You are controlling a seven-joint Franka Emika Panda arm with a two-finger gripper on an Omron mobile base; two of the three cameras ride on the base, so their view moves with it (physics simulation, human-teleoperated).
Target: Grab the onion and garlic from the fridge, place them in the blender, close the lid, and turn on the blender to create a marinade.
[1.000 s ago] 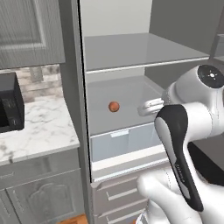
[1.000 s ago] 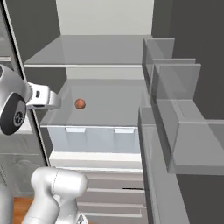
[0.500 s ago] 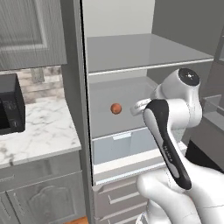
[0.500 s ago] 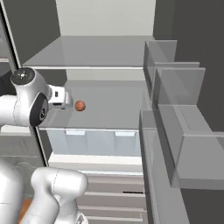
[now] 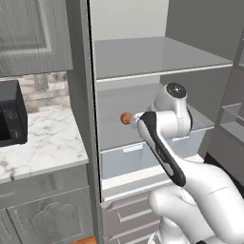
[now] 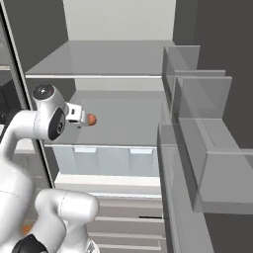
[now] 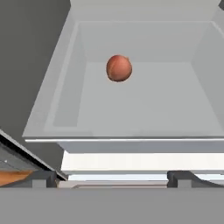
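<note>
claw: gripper (image 7: 112, 177) wide open, nothing btwn the fingertips (image 7: 41, 178); the two dark tips stand far apart at bottom of hand view, both short of the shelf's front edge.
onion: onion (image 7: 119, 68) sits on a grey fridge shelf, straight ahead of claw & beyond it, roughly centred btwn the two tips, a touch toward the right tip in hand view. No contact w/ claw. In left base view onion (image 5: 126, 118) peeks out just beside the wrist end; in right base view onion (image 6: 91, 119) shows right at the tip of the white hand.
fridge: fridge (image 5: 85, 119) open, claw pointed into its middle compartment. Shelf (image 7: 144, 105) under onion, ahead of claw; upper shelf (image 6: 104, 59) above claw.
drawer: pale blue-white drawer (image 6: 106, 160) below claw & below onion's shelf; grey lower drawers (image 5: 126, 214) further down.
door bins: translucent bins (image 6: 197, 128) off to claw's right in right base view, well apart from it.
counter: marble counter (image 5: 38, 143) w/ black box appliance (image 5: 10, 114) to claw's left, outside fridge.
garlic: can't tell where.
</note>
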